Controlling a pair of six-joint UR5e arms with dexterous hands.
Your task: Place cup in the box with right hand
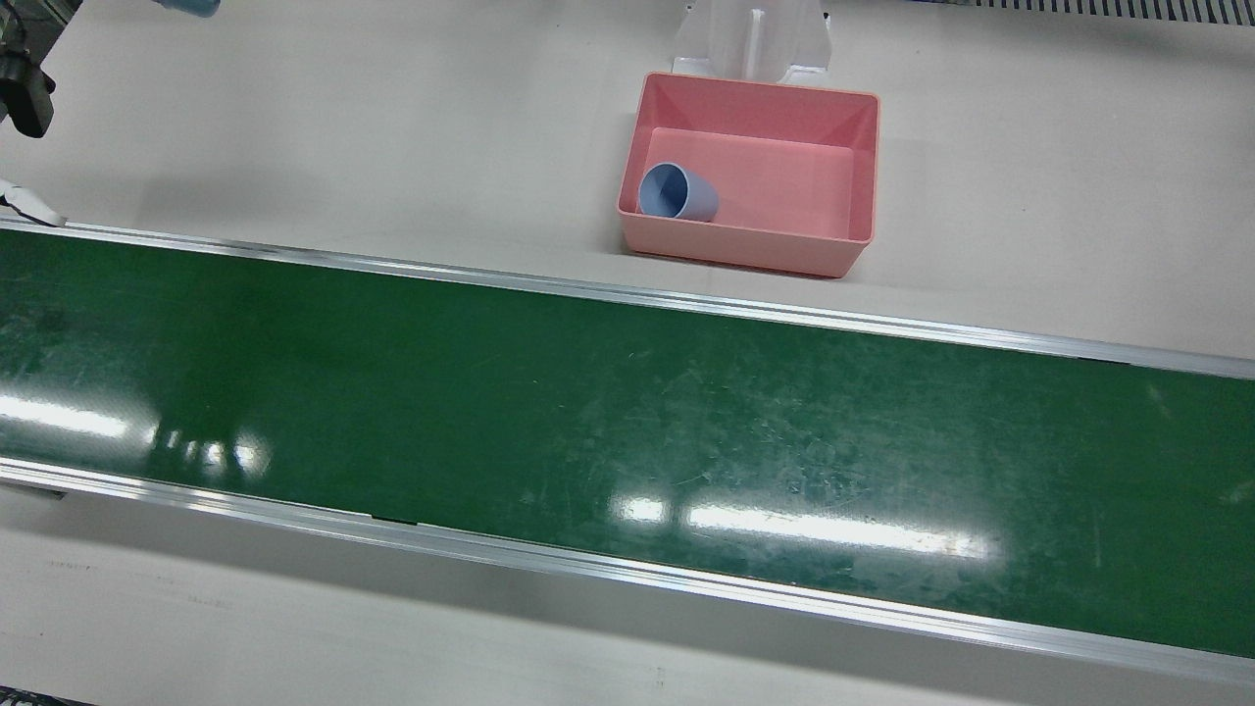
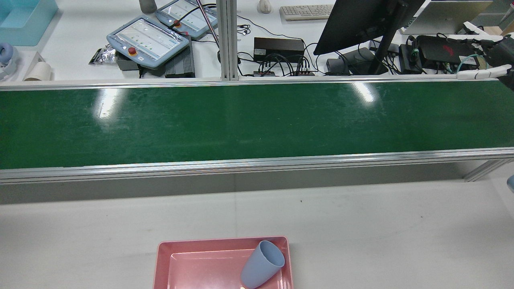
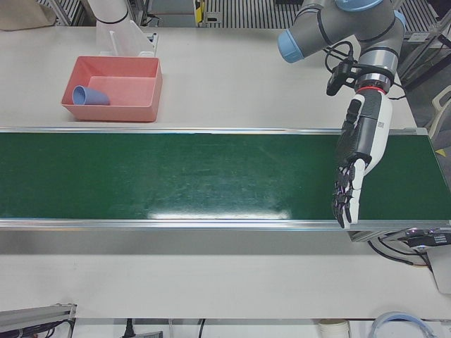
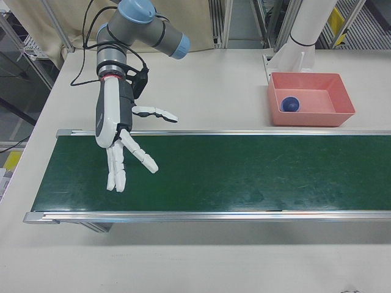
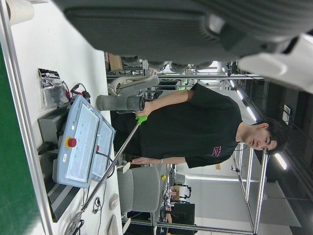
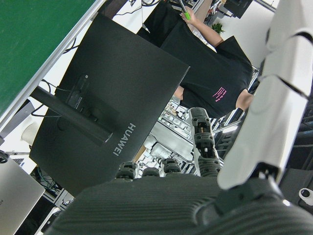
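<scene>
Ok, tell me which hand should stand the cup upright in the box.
Right, narrowly. The cup lies tipped at the box end nearer the right hand, open above the belt. The left hand, also open, looks no closer.

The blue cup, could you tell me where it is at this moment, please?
The blue cup lies on its side inside the pink box, in the front view's near-left corner of it, beyond the green conveyor belt and far from both hands.

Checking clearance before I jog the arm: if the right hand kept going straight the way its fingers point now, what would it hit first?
Probably the black monitor: the open right hand points nearly level towards it, nothing between. Its height above the belt is unclear.
</scene>
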